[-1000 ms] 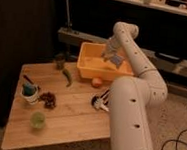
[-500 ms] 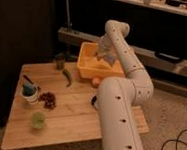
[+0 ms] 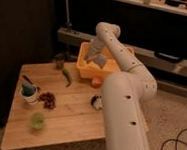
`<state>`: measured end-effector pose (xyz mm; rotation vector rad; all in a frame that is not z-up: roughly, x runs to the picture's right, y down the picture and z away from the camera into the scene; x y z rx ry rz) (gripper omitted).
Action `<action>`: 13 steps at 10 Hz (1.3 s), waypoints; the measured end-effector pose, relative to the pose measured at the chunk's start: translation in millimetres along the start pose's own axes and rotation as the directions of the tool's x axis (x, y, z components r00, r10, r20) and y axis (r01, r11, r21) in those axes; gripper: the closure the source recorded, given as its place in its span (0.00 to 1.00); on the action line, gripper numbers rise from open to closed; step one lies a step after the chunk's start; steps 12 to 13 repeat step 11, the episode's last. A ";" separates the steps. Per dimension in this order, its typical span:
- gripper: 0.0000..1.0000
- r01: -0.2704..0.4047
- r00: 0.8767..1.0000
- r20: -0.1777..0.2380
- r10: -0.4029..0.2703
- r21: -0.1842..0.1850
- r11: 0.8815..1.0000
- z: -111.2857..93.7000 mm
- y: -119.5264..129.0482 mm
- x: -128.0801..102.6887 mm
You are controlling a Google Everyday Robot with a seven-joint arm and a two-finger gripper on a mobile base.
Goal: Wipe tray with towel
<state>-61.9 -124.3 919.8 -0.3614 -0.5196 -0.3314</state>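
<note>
One arm bends down into one yellow tray (image 3: 84,66); gripper (image 3: 95,58) jaws on one towel (image 3: 99,60), grip unclear. Desk (image 3: 77,119) below.

White arm (image 3: 123,87) stretched forward, elbow bent, gripper (image 3: 94,58) pointing down at far end.

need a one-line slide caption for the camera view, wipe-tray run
Robot arm reaches over the wooden table, its pincer with the towel inside the yellow tray.
</note>
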 end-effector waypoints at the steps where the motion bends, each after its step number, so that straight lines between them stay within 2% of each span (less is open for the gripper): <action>1: 1.00 0.025 1.000 0.009 -0.025 -0.008 1.000 2.2 3.4 -7.6; 3: 1.00 0.029 1.000 0.008 -0.029 -0.021 0.999 -0.6 12.6 -1.3; 6: 1.00 -0.007 1.000 -0.004 0.007 -0.030 1.000 -31.3 47.0 28.3; 7: 1.00 -0.028 0.999 -0.017 0.028 -0.034 0.999 -47.8 64.2 39.9; 9: 1.00 -0.089 0.996 -0.037 0.087 -0.037 0.995 -67.8 86.3 61.6; 11: 1.00 -0.189 0.982 -0.028 0.188 -0.044 0.981 -83.6 101.7 95.5; 13: 1.00 -0.189 0.982 -0.028 0.188 -0.044 0.981 -83.6 101.7 95.5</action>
